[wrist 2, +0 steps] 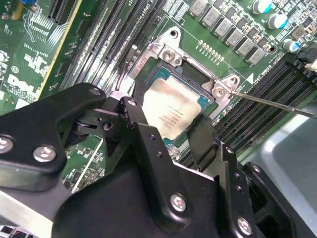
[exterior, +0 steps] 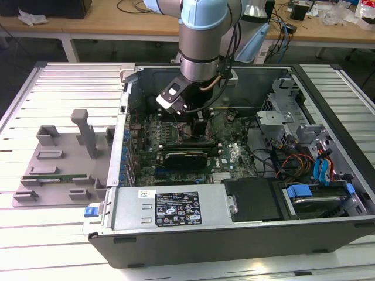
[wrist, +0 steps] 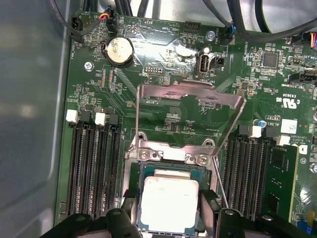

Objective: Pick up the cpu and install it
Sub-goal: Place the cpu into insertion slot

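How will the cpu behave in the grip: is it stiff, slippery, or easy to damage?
The cpu looks flat and rigid, so it probably will not bend. Its shiny metal top suggests it may slip in the hand. Being thin and held by its edges, it may tilt easily.

Lab: opened computer case (exterior: 234, 241) on slatted table (exterior: 58, 82), cable-strewn workbench (exterior: 117, 23) behind.
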Tool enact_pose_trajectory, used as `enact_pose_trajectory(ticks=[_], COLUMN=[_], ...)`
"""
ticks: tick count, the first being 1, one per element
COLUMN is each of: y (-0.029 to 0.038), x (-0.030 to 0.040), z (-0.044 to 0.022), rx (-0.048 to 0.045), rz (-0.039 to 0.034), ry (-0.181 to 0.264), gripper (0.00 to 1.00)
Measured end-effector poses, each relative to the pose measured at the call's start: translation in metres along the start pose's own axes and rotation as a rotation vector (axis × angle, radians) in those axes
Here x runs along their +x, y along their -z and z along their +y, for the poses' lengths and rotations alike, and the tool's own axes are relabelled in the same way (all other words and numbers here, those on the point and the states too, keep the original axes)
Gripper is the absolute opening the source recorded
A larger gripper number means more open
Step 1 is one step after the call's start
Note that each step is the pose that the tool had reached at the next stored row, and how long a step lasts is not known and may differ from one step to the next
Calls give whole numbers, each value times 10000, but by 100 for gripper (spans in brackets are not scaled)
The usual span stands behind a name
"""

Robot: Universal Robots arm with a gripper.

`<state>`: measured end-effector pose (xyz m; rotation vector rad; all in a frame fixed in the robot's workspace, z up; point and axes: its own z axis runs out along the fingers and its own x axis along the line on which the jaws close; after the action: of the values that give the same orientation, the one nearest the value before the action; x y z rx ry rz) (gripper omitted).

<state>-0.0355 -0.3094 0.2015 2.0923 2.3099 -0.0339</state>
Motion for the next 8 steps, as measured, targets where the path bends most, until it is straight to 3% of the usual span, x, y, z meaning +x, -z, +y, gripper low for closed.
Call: enact_pose_trajectory(ticks=[2,4,5,8], y=[55,83,83,69], x=[0,13,17,16], z=[0,-9,-45,-66], rx=[-2,-4,-4,-4], rz=[1,-9,-21,-21], ry=[0,-1,-1,1], gripper=[62,41,29,17])
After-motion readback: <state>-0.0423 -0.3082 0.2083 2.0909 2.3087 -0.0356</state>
